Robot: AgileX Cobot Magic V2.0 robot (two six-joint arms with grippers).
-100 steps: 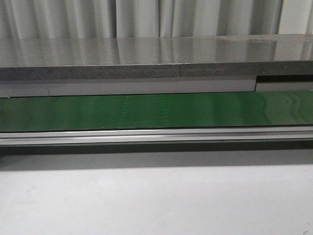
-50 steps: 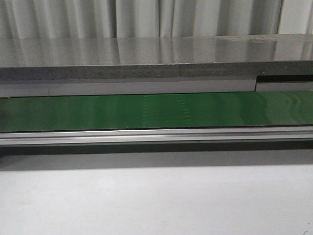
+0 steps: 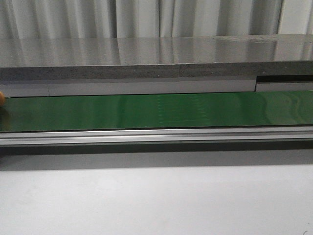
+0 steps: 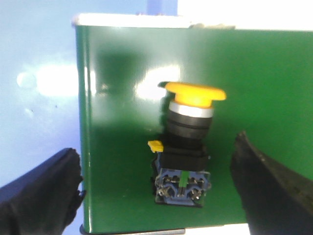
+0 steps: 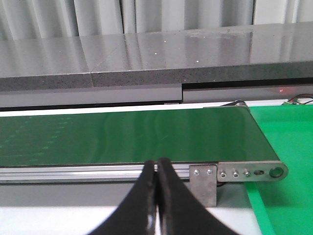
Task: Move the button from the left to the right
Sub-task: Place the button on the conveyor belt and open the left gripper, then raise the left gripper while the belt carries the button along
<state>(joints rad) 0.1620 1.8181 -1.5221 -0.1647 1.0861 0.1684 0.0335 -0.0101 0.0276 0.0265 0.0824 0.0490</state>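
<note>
The button (image 4: pixel 188 132) lies on its side on the green belt (image 4: pixel 122 171), near the belt's end, yellow mushroom cap (image 4: pixel 195 94) away from my wrist and its blue terminal base with a green mark toward it. My left gripper (image 4: pixel 155 161) is open, and its black fingers (image 4: pixel 46 191) stand on either side of the button without touching it. In the front view only an orange-yellow sliver of the button (image 3: pixel 1 98) shows at the far left edge of the belt (image 3: pixel 156 111). My right gripper (image 5: pixel 157 164) is shut and empty, in front of the belt's rail.
An aluminium rail (image 3: pixel 156 135) runs along the belt's near side, and a grey stone counter (image 3: pixel 156 58) stands behind it. The belt's right end has a metal bracket (image 5: pixel 203 183) and roller mount (image 5: pixel 254 172), with a green surface (image 5: pixel 288 147) beyond. A white tabletop (image 3: pixel 156 200) fills the foreground.
The faint pattern on the belt has drifted to the right. An orange-yellow sliver has appeared at the belt's far left edge in the front view.
</note>
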